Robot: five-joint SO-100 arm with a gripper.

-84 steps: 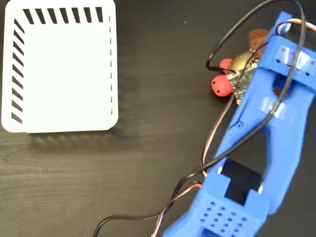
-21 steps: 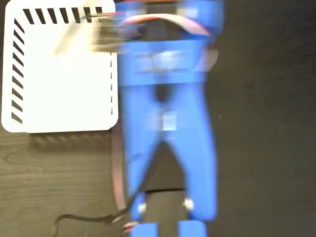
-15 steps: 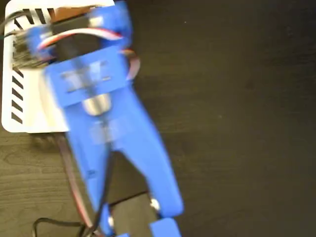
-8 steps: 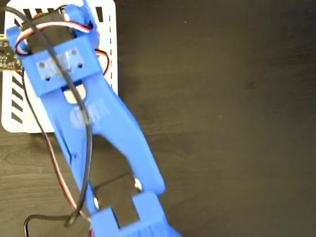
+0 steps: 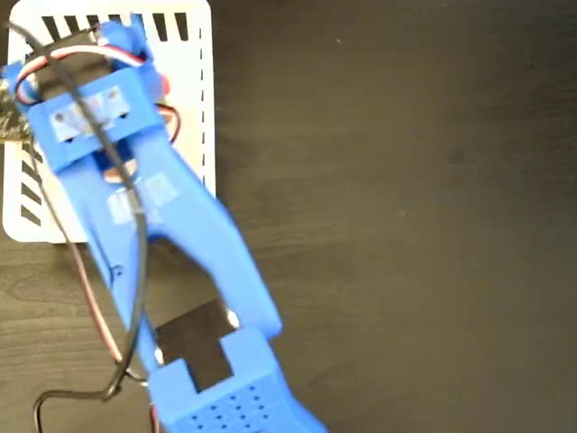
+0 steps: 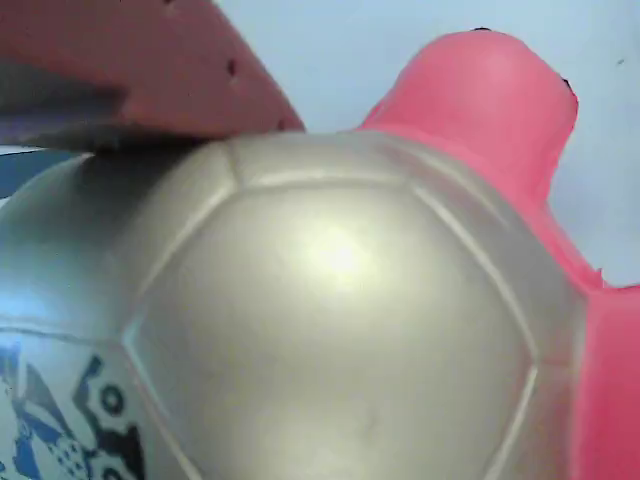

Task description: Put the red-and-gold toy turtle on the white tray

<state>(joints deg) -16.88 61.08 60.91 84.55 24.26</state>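
Observation:
The red-and-gold toy turtle (image 6: 340, 330) fills the wrist view: a shiny domed shell with a black printed mark at the lower left, and a red head (image 6: 490, 100) at the upper right. One gripper finger (image 6: 150, 60) presses on the shell's upper left; the other finger is hidden. Pale tray surface (image 6: 380, 40) shows behind the turtle. In the fixed view my blue arm (image 5: 180, 244) lies diagonally over the white tray (image 5: 194, 117), with the gripper (image 5: 126, 54) above the tray's upper part. Only a red sliver of the turtle (image 5: 163, 86) peeks out beside the wrist.
The tray sits at the top left of a dark wooden table (image 5: 406, 225). Black and red cables (image 5: 99, 298) trail along the arm's left side down to the bottom edge. The arm's base block (image 5: 225, 397) is at the bottom.
The arm has swung left from the middle of the table until its gripper end is over the tray. More of the base block has come into view at the bottom.

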